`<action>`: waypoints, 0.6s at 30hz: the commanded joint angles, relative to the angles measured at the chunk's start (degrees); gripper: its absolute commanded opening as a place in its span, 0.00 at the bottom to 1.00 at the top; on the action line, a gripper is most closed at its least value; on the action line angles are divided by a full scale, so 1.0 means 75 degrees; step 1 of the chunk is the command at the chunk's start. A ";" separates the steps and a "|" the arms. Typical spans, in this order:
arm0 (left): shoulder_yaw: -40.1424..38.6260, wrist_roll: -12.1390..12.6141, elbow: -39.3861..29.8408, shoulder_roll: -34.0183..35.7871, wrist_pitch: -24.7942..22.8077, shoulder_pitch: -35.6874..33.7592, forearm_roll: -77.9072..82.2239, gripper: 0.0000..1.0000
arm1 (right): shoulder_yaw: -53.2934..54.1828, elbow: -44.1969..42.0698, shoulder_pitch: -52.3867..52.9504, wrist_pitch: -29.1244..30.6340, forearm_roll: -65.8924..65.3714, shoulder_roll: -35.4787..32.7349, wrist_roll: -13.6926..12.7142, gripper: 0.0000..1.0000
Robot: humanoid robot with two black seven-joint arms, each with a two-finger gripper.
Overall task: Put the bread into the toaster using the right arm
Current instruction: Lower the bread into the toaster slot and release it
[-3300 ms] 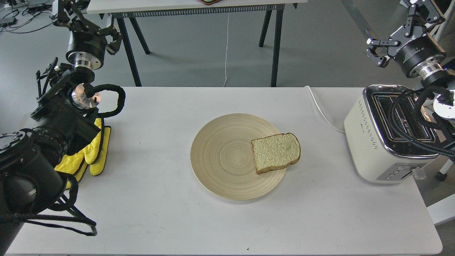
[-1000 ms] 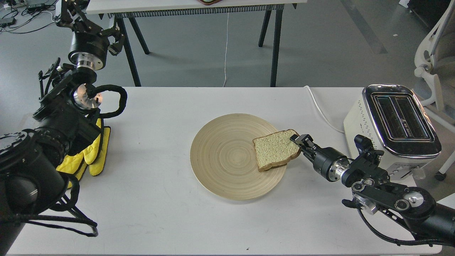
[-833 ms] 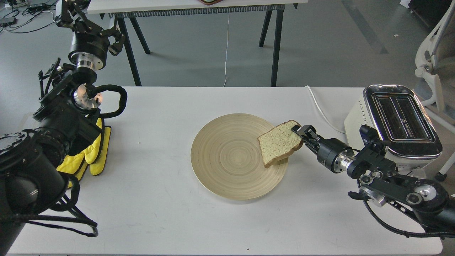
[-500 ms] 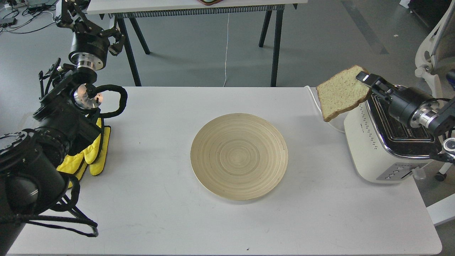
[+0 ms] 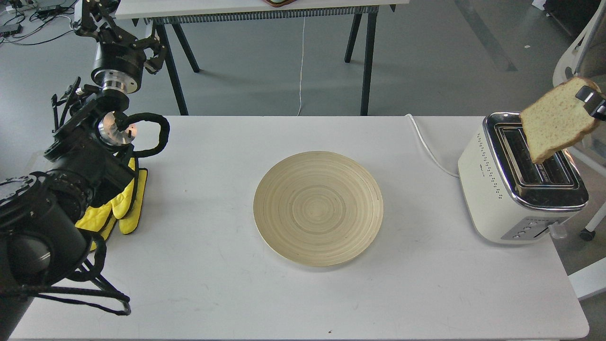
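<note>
The bread (image 5: 556, 118), a pale tan slice with brown crust, hangs tilted in the air above the toaster (image 5: 516, 180), its lower corner over the right slot. My right gripper (image 5: 592, 102) shows only as a black fingertip at the right edge, shut on the slice's upper right corner; the rest of the arm is out of view. The cream-white toaster with chrome top stands at the table's right end, both slots empty. My left gripper (image 5: 118, 28) is raised at the far left, away from the bread, its prongs spread and empty.
A round wooden plate (image 5: 318, 208) lies bare at the middle of the white table (image 5: 213, 284). Yellow mitts (image 5: 120, 203) lie by the left arm. The toaster's white cord (image 5: 428, 147) runs off the back edge. A white chair stands beyond the right edge.
My right gripper has lifted the bread off the plate and carried it up and right, from left of the toaster to above its slots. The left arm has not moved.
</note>
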 commanded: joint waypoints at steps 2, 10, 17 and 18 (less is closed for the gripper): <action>0.0001 0.0003 0.0001 0.0000 0.0000 -0.0001 0.0006 1.00 | -0.0178 0.0037 -0.0042 -0.0056 0.0057 0.0096 -0.0016 0.05; 0.0001 0.0003 0.0001 0.0000 0.0000 0.0010 0.0006 1.00 | -0.0201 -0.0056 -0.0229 -0.0056 0.0104 0.0471 -0.0122 0.07; 0.0001 -0.0009 0.0001 0.0000 0.0000 -0.0001 0.0006 1.00 | -0.0096 -0.0045 -0.0534 -0.0103 0.0116 0.0694 -0.0098 0.39; 0.0001 0.0002 0.0001 0.0000 0.0000 -0.0001 0.0006 1.00 | -0.0015 -0.0033 -0.0534 -0.0103 0.0116 0.0717 -0.0087 0.50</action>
